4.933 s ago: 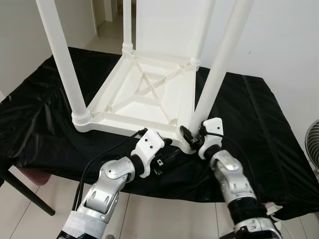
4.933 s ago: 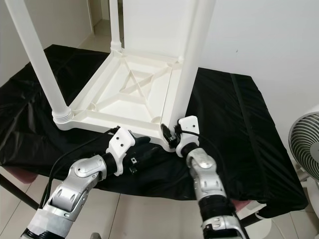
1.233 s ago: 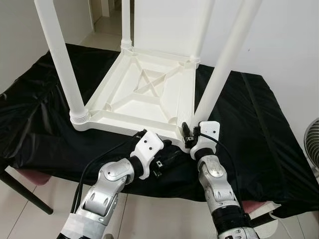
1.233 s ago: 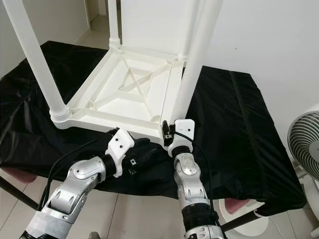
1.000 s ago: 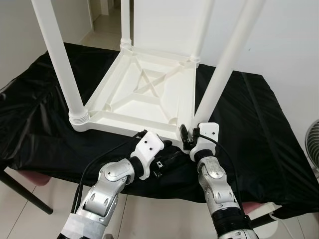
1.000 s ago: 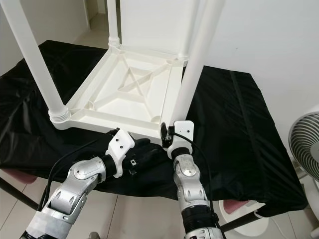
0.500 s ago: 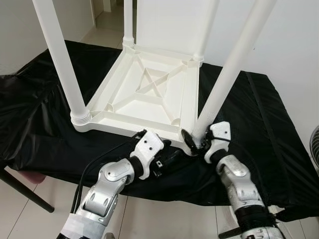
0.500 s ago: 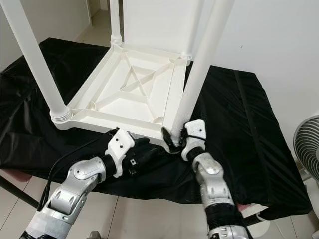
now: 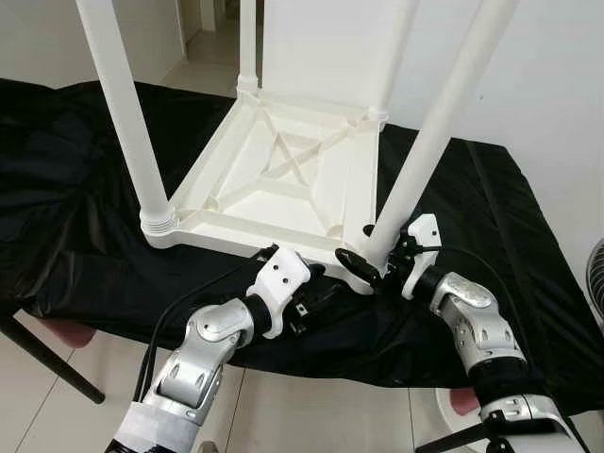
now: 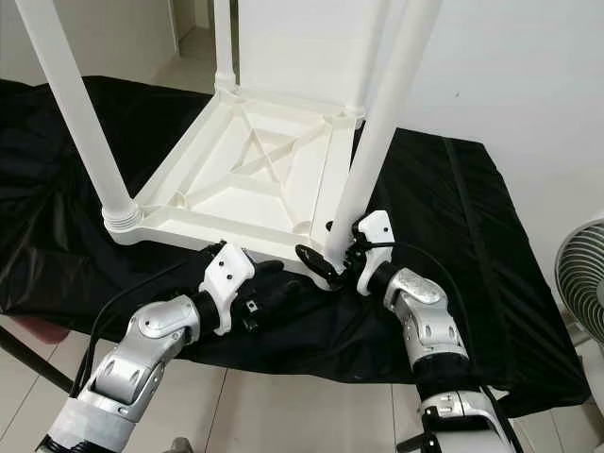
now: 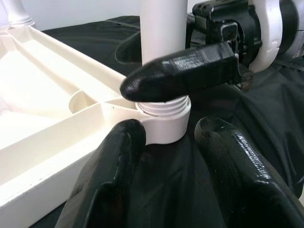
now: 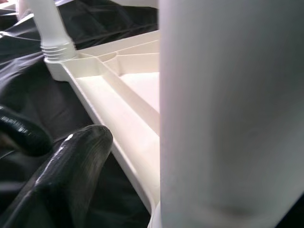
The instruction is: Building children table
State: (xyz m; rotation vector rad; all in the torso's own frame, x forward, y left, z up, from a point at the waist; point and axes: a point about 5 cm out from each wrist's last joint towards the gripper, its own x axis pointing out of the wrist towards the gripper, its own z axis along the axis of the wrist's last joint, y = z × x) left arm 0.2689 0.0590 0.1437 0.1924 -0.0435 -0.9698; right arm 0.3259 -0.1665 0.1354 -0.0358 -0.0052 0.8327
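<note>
— Table (image 9: 283,179): where did we log it?
— Upside down on black cloth (image 9: 75,217); right gripper (image 9: 376,267) open around its near leg (image 9: 429,142), left gripper (image 11: 166,156) parted beside the socket.

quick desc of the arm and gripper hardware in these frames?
Two silver, rounded-segment arms with black joints. Each wrist carries a white plastic housing with black cables looping into it. Left gripper and right gripper each have two long, glossy black fingers with rounded tips.

Home interior; white walls (image 9: 547,85); pale tiled floor (image 9: 311,415); doorway (image 9: 203,28) far left; fan (image 10: 578,274) at right edge.
</note>
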